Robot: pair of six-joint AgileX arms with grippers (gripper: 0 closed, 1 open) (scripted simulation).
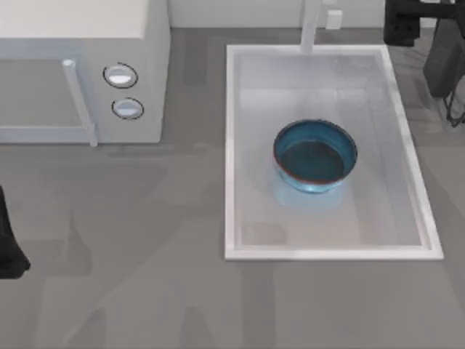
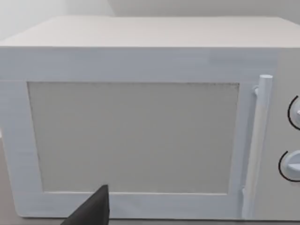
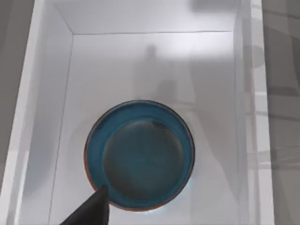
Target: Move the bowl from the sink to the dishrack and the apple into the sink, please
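The blue-teal bowl (image 1: 315, 155) stands upright and empty inside the white sink (image 1: 232, 145), about mid-basin. From above, the right wrist view shows the bowl (image 3: 139, 154) on the sink floor (image 3: 154, 61), with a dark part of my right gripper (image 3: 91, 210) at the bowl's rim edge in the picture. My right arm (image 1: 418, 29) is at the table's far right corner, beside the sink. My left arm (image 1: 9, 247) sits at the left edge, its gripper (image 2: 93, 208) facing the microwave door. The apple and the dishrack are out of view.
A white microwave (image 1: 80, 73) with two round knobs (image 1: 120, 75) and a bar handle (image 2: 258, 145) stands at the back left. The white faucet post (image 1: 311, 25) rises at the sink's far rim. Grey counter (image 1: 145, 254) lies in front of the microwave.
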